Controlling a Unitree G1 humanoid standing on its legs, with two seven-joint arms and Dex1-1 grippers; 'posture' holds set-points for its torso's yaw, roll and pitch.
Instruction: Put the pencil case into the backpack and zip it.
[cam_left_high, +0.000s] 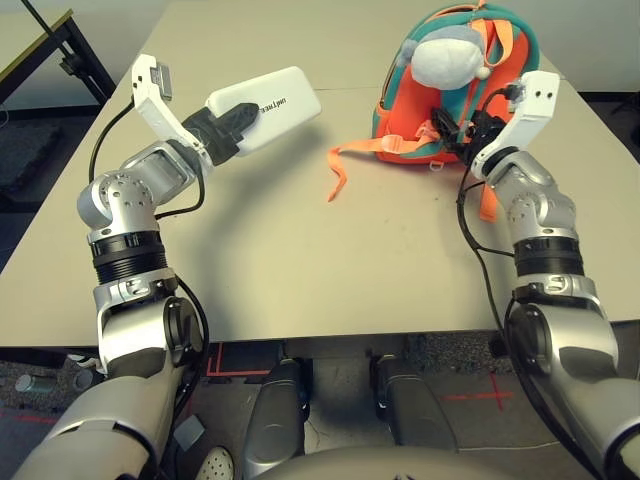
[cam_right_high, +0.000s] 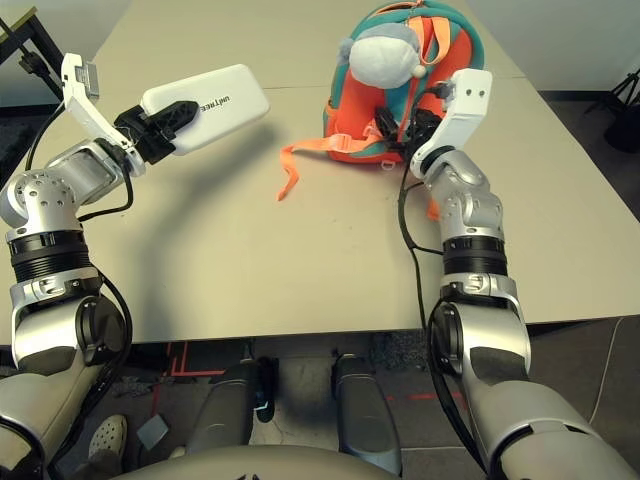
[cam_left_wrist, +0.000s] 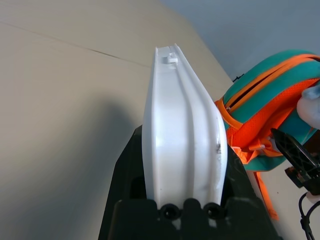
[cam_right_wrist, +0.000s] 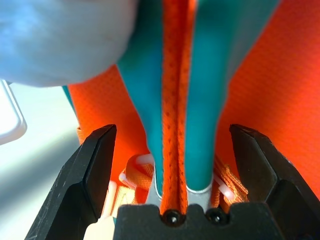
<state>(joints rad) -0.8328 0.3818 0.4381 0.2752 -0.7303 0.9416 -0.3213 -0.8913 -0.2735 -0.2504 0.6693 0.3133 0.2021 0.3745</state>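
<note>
My left gripper (cam_left_high: 236, 120) is shut on the near end of the white pencil case (cam_left_high: 272, 103), holding it in the air over the back left of the table. Its black fingers (cam_left_wrist: 125, 170) clamp the case's flat sides, and the case (cam_left_wrist: 182, 125) points towards the backpack. The orange and teal backpack (cam_left_high: 402, 128) stands at the back right with a grey-white plush toy (cam_left_high: 447, 60) on its front. At the backpack's near right side, my right gripper (cam_left_high: 468, 130) is open. A teal and orange strap (cam_right_wrist: 172, 90) runs between its spread fingers (cam_right_wrist: 95, 165).
A loose orange strap (cam_left_high: 345, 165) trails from the backpack across the table towards the middle. Another orange strap end (cam_left_high: 488, 203) hangs by my right forearm. A black stand (cam_left_high: 60, 50) is off the table's far left corner.
</note>
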